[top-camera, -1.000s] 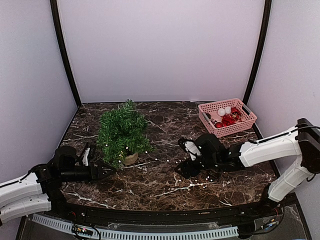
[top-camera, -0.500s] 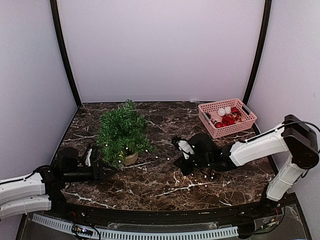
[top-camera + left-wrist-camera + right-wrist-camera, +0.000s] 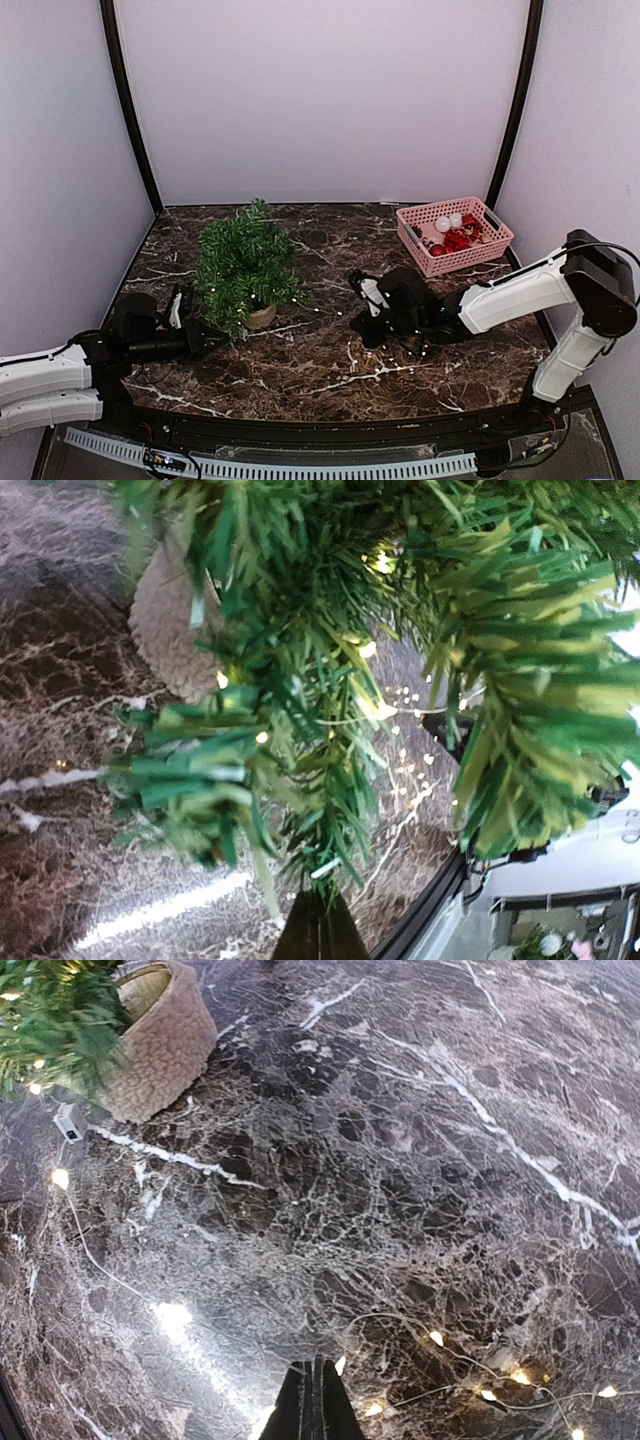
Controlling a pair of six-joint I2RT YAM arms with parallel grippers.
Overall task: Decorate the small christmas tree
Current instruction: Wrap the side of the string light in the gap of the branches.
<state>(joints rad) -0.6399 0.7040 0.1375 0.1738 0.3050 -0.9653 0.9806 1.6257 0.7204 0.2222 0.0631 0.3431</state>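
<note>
Fingers [image 3: 300, 940] squeezed shut on both arms, low by the small christmas tree [image 3: 245, 265].
The left gripper [image 3: 213, 337] pokes its closed tip into the bottom branches; whether it grips one, I cannot tell. The right gripper [image 3: 360, 332] is closed too, just by the string of lights [image 3: 480, 1392] on the table [image 3: 330, 380], the tree farther left.

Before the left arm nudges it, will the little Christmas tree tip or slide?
Likely tippy: the small christmas tree spreads wider than its tan pot. Probably light, being thin needle branches. Its light string trails across the table, so it may drag.
</note>
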